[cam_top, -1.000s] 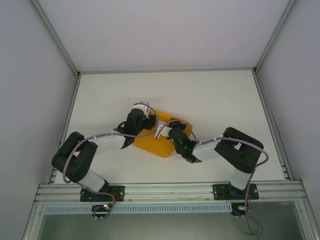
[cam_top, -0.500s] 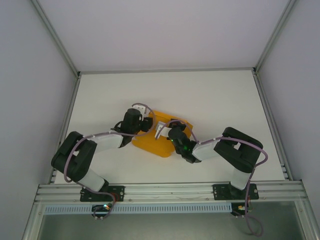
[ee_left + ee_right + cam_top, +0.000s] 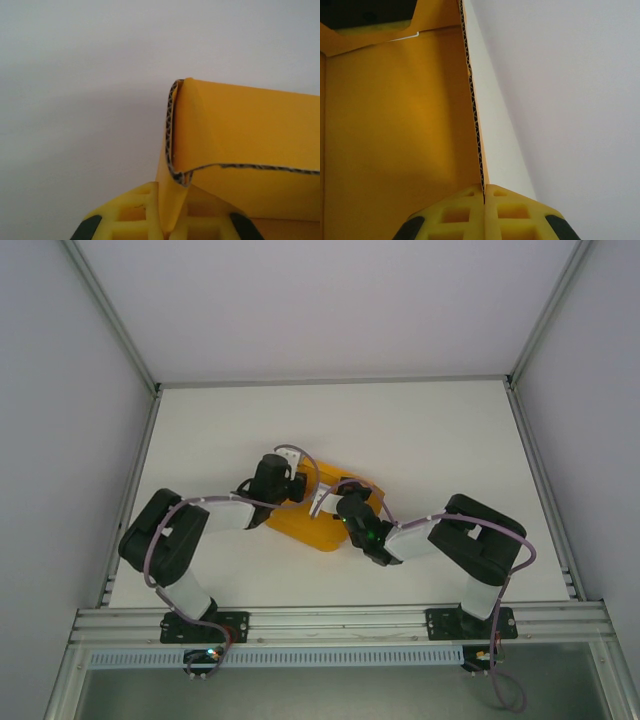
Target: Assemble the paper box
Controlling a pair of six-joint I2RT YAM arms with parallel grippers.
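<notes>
The white counter (image 3: 420, 430) carries one thing. The paper box (image 3: 300, 530) lies a little nearer than the middle of it, in the space where the two arms reach in toward each other from their bases at the near edge. That spot puts the card within easy reach of both wrists, which seems to be why it sits there. The box is partly formed: its floor rests flat, and at least two panels stand up from it as walls. Each arm comes in from its own side, left from the left and right from the right, so the card is braced from two sides and is unlikely to slide when a crease is worked. The left fingers (image 3: 125, 220) are clamped on the lower part of a raised panel near its folded corner, where the fluted edge curls over; this probably keeps that corner standing. The right fingers (image 3: 450, 217) are pressed together on the thin edge of an upright side wall, with the orange inside to one side and bare counter to the other. I judge that they pin this wall vertical while the neighbouring flap is tucked in.
</notes>
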